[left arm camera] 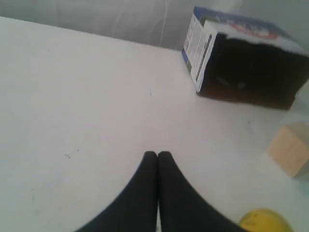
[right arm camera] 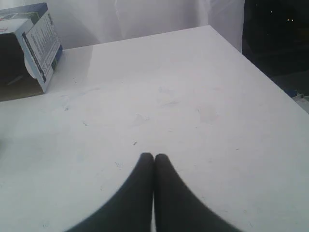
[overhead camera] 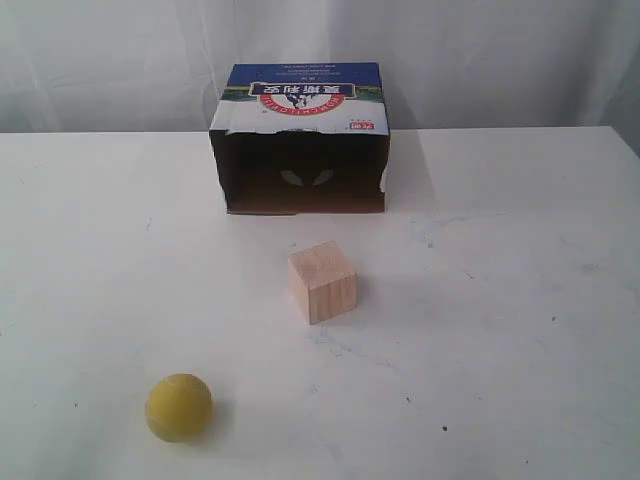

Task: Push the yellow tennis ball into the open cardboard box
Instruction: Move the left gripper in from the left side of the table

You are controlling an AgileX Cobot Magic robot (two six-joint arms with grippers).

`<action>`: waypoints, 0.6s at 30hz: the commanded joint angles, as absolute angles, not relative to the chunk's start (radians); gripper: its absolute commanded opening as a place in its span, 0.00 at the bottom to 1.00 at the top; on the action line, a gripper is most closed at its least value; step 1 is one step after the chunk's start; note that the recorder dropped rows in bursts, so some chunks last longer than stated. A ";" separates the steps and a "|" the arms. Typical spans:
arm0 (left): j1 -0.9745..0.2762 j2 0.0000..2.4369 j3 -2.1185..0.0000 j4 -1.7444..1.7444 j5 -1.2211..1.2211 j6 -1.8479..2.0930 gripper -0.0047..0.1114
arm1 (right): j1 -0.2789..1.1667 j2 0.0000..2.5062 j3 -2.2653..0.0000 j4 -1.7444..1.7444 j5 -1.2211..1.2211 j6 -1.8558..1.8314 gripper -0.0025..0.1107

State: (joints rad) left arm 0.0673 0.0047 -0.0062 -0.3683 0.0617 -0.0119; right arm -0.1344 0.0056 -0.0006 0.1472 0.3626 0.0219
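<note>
The yellow tennis ball (overhead camera: 179, 407) rests on the white table near the front left; its edge shows in the left wrist view (left arm camera: 264, 222). The open cardboard box (overhead camera: 300, 140) lies on its side at the back middle, its dark opening facing the front, blue printed panel on top. The box also appears in the left wrist view (left arm camera: 241, 58) and the right wrist view (right arm camera: 29, 48). My left gripper (left arm camera: 157, 154) is shut and empty, the ball just beside it. My right gripper (right arm camera: 154, 156) is shut and empty over bare table. Neither arm shows in the exterior view.
A pale wooden cube (overhead camera: 322, 281) stands between the ball and the box, slightly right of the straight line; it shows in the left wrist view (left arm camera: 291, 152) too. The white table (overhead camera: 520, 300) ends at its right edge (right arm camera: 270, 82), with a white curtain behind.
</note>
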 commanded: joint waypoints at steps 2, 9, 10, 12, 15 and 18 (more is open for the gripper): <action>0.069 0.000 -0.002 -0.528 -0.179 -0.150 0.04 | -0.140 0.000 0.000 0.145 0.353 0.023 0.02; 0.069 0.137 -0.263 -0.467 -0.563 -0.301 0.04 | -0.140 0.000 0.000 0.145 0.353 0.023 0.02; 0.069 0.212 -0.322 -0.456 -0.510 -0.263 0.04 | -0.140 0.000 0.000 0.145 0.353 0.023 0.02; 0.069 0.405 -0.483 -0.364 -0.348 -0.164 0.04 | -0.140 0.000 0.000 0.145 0.353 0.023 0.02; 0.067 0.725 -0.751 -0.056 0.017 -0.089 0.04 | -0.140 0.000 0.000 0.145 0.353 0.023 0.02; 0.067 1.012 -1.022 -0.007 0.398 0.007 0.04 | -0.140 0.000 0.000 0.145 0.353 0.023 0.02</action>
State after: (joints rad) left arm 0.0696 0.7915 -0.8414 -0.0952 0.0478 -0.0865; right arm -0.1344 0.0056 -0.0006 0.1472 0.3626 0.0219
